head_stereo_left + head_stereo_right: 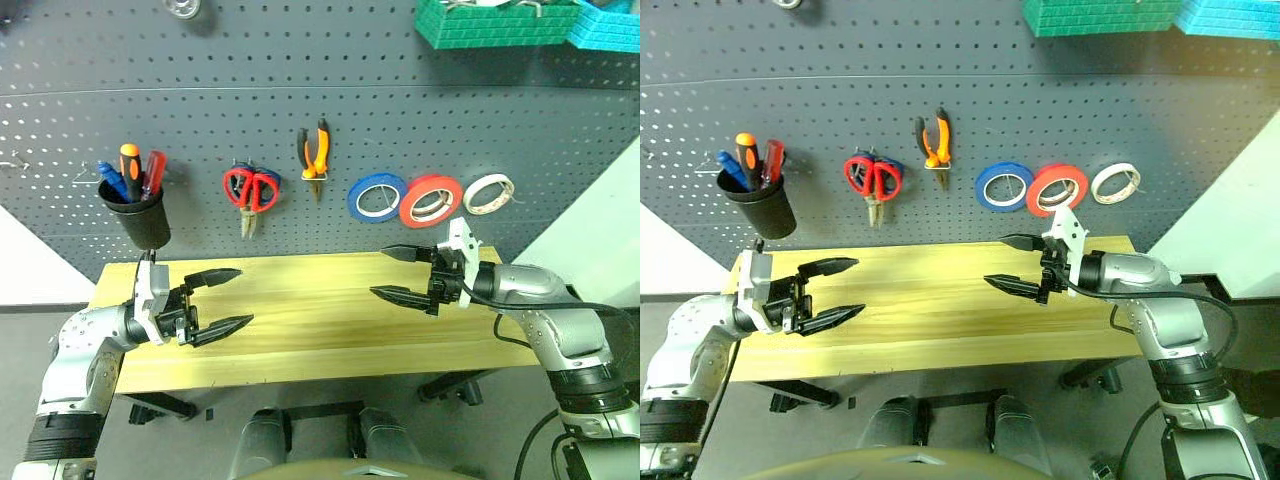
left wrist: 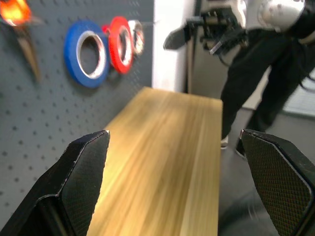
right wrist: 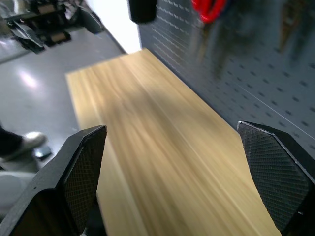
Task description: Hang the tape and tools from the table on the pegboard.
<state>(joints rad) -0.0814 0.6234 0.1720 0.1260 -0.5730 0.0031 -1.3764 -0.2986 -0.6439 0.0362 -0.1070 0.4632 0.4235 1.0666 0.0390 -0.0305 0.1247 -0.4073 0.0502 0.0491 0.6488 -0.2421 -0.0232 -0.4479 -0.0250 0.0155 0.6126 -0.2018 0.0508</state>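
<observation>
Dark grey perforated pegboard [image 1: 300,90] carries red tape roll [image 1: 431,200], red-handled scissors [image 1: 250,190], orange-black pliers [image 1: 314,152]; screwdriver in black cup [image 1: 141,218]. Light wood desk [image 1: 320,320] bare. My left end effector [image 1: 222,299] and right end effector [image 1: 392,273] both wide, empty, below hung items.

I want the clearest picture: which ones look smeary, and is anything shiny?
Left eye view: sharp; tape, pliers and scissors crisp on the pegboard. Both wrist views: table grain streaked, pegboard things smeared. Right wrist view: bright glare on the floor.
</observation>
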